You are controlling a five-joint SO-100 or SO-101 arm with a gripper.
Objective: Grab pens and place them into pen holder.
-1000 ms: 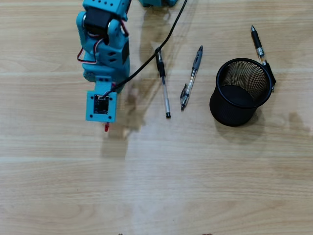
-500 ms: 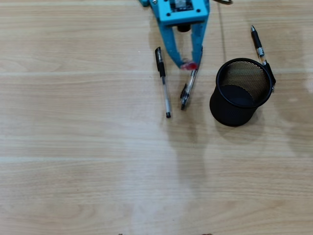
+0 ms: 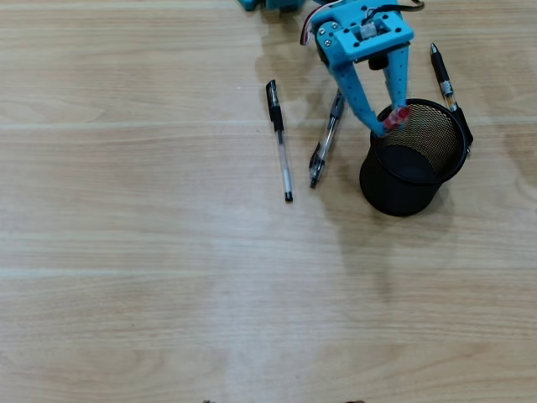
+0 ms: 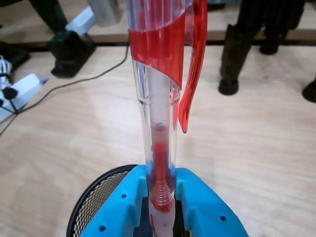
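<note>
We see our blue arm reaching in from the top edge of the overhead view, wrist block up high and both long fingers angled down and to the right. Our gripper (image 3: 393, 122) is clamped on the red pen (image 3: 398, 116), fingertips meeting right at the holder's rim. In the wrist view, our two blue fingers (image 4: 118, 207) squeeze the clear barrel of the red pen (image 4: 160, 148) from both sides, holding it upright.
</note>
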